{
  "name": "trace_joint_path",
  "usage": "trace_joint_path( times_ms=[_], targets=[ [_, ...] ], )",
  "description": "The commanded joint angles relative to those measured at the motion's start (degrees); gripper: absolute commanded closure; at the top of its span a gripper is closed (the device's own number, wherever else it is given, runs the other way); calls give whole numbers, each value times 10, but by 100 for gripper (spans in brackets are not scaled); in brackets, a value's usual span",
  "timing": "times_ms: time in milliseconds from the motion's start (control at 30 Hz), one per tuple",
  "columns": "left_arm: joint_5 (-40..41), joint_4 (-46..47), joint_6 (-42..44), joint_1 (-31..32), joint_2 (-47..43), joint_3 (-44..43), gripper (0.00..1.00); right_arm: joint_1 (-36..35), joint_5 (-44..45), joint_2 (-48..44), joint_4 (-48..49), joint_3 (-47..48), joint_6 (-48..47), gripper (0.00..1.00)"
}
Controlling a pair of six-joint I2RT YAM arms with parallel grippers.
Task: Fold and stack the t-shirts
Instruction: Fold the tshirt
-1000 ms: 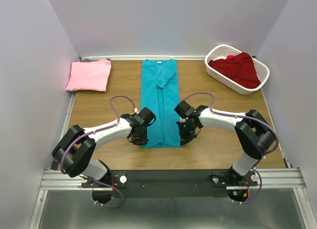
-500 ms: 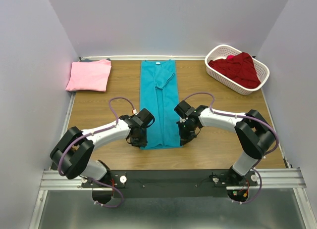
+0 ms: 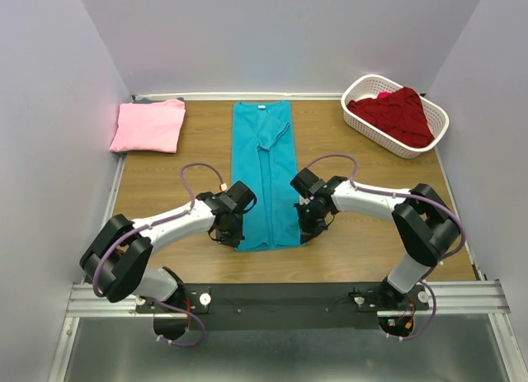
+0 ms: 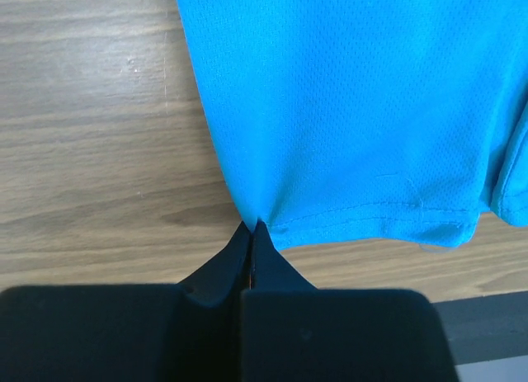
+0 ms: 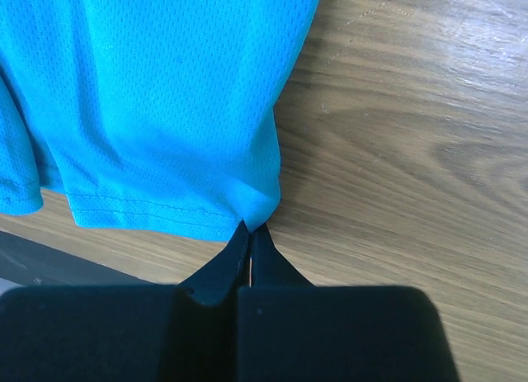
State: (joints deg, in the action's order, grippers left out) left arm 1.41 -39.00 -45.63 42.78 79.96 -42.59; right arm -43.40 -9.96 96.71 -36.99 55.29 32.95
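Teal t-shirt [image 3: 262,176] lies mid-bench [image 3: 165,176] as a long narrow strip, sleeves turned in, collar at the far end, hem toward the arms. Pink t-shirt [image 3: 148,124] sits folded at the far left corner. Dark red t-shirt [image 3: 394,114] is heaped unfolded in the white basket [image 3: 359,89] at far right.

Left jaws are together, pinched on the near-left hem corner; the cloth puckers right at the tips. Right jaws are likewise together on the near-right hem corner. Both arms are low over the bench, one on each side of the strip.

Risks, as I judge them:
- Both bites are very shallow, tips only. A quick lift could pull a corner free and drop that side.
- The strip is several layers thick. If a pinch holds only the upper layer, the layers would peel apart and the lengthwise fold would open.
- Uneven travel of the two arms would skew the hem against the collar.
- The loose sleeve folds on top may slide as the cloth is carried over.

Hard to tell:
- How many layers each pinch holds; the tips hide it.
- A small bright pink bit behind the red heap; unidentified.
- A grey edge under the pink shirt; unclear.
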Motion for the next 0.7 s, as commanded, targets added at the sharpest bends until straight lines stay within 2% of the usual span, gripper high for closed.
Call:
trace_joint_path(
  times_ms=[0,200,367,667],
  targets=[
    [-11,-24,16,-1,-10,-14,100,2,25,-13,-21,12,-17,99],
    [-4,-20,62,-36,23,-101,100,40,53,2,-35,102,-50,99],
    [3,-4,103,-117,46,-151,100,63,86,38,-59,196,-88,99],
    [14,29,167,-204,93,-242,100,111,96,105,-77,326,-130,99]
  ],
)
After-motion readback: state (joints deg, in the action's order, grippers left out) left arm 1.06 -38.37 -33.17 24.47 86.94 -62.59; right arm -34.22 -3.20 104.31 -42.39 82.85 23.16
